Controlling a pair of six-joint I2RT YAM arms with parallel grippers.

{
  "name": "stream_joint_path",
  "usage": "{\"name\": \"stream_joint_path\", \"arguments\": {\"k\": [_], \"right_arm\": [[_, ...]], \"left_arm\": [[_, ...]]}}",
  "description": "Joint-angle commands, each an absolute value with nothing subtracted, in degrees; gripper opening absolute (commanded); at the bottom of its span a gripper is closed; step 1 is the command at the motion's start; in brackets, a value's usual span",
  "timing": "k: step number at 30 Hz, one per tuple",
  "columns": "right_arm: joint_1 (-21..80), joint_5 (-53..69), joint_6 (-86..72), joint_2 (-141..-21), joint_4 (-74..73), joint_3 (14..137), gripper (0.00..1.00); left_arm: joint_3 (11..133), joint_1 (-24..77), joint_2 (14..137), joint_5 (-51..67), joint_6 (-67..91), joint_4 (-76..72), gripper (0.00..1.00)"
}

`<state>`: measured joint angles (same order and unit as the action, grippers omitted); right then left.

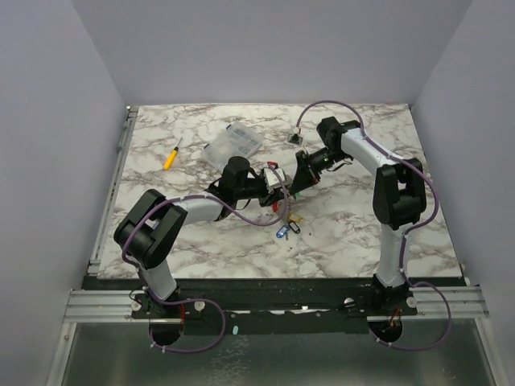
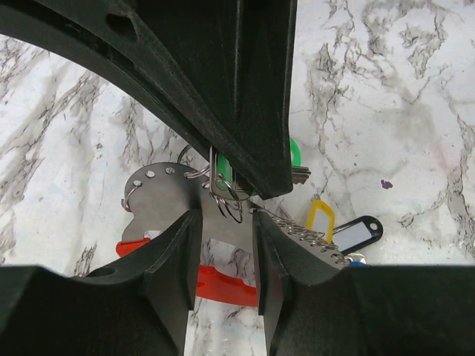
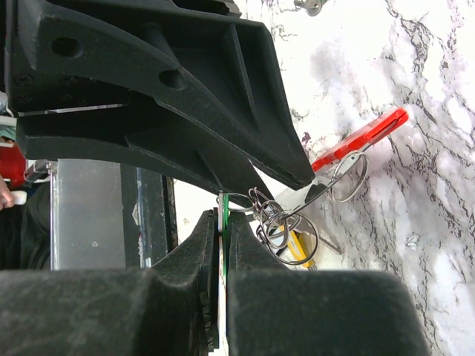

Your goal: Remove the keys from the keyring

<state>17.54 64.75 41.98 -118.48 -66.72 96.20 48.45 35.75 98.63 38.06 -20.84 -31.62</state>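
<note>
Marble tabletop point(image 1: 362, 233), seen from above: the left gripper point(image 1: 282, 183) and right gripper point(image 1: 298, 185) meet at centre, with one yellow screwdriver point(image 1: 170, 155) and one clear box point(image 1: 232, 143) beyond.

Left wrist view: two fingers point(image 2: 185, 259) stand partly apart beside one silvery plate point(image 2: 159, 196); whether they grip it is unclear. The keyring point(image 2: 223, 189) hangs between both grippers above one red fob point(image 2: 223, 285). Four keys point(image 2: 320, 219) show.

Right wrist view: jaws pinch one green tag point(image 3: 223, 211).

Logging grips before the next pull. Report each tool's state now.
Left tool: open, jaws apart.
Right tool: closed on the green key.
</note>
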Motion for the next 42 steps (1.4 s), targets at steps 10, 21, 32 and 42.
{"name": "stream_joint_path", "arguments": {"k": [10, 21, 32, 42], "right_arm": [[17.75, 65.41, 41.66, -115.82, -67.41, 95.17, 0.01], [14.15, 64.88, 35.98, -119.62, -59.23, 90.13, 0.01], [15.12, 70.92, 29.16, -123.07, -51.20, 91.76, 0.01], [18.26, 73.94, 29.56, -122.49, -51.60, 92.90, 0.01]], "left_arm": [[48.93, 35.56, 98.71, 40.46, -15.40, -37.05, 0.00], [41.31, 29.91, 101.52, 44.71, 13.14, -71.41, 0.00], [39.92, 28.14, 113.35, 45.10, 33.70, -95.19, 0.00], [40.32, 27.60, 120.76, 42.64, 44.34, -102.41, 0.00]]}}
